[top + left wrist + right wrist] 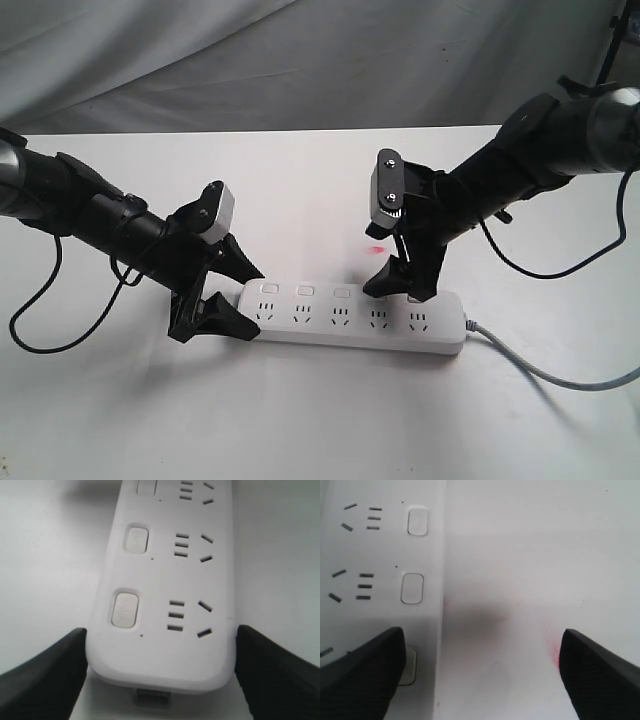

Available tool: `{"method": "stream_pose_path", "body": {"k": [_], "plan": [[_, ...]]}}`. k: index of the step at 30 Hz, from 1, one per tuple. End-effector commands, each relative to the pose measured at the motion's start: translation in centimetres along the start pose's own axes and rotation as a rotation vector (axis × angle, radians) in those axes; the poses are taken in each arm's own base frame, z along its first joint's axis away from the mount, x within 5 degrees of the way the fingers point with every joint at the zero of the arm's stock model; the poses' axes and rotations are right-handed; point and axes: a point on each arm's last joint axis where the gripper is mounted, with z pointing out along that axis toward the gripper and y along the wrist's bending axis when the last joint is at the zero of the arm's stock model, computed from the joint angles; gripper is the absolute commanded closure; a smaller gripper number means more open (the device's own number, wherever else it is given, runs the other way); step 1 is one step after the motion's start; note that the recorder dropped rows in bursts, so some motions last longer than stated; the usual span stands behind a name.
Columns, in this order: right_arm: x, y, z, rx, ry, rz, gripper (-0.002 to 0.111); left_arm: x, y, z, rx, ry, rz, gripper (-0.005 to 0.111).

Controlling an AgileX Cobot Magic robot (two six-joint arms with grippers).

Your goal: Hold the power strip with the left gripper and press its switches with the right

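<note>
- One white plastic power strip (340, 318), five outlets, three switches visible, on white desk (300, 420).
- Left black claw tool (252, 303) clamps the strip's end.
- Right black claw tool (392, 292) gapes wide, empty.

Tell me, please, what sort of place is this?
Probably a robot lab test bench: a white table, a grey cloth backdrop, and a black left arm and right arm working on a power strip.
</note>
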Motion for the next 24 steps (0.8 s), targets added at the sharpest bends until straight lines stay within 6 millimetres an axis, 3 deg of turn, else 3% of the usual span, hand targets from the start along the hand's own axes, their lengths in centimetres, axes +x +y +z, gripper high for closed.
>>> {"method": "stream_pose_path", "body": {"k": [1,17,24], "plan": [[0.7,0.0,0.3,-0.004,0.022,-0.015,0.031,-0.2,0.3,0.0,-0.026,0.011,0.010,0.104],[1.5,0.1,0.7,-0.011,0.074,-0.085,0.031,-0.2,0.3,0.0,-0.026,0.011,0.010,0.104],[2.3,0.5,1.3,0.067,0.083,-0.102,0.031,-0.2,0.3,0.0,-0.026,0.011,0.010,0.104]]}}
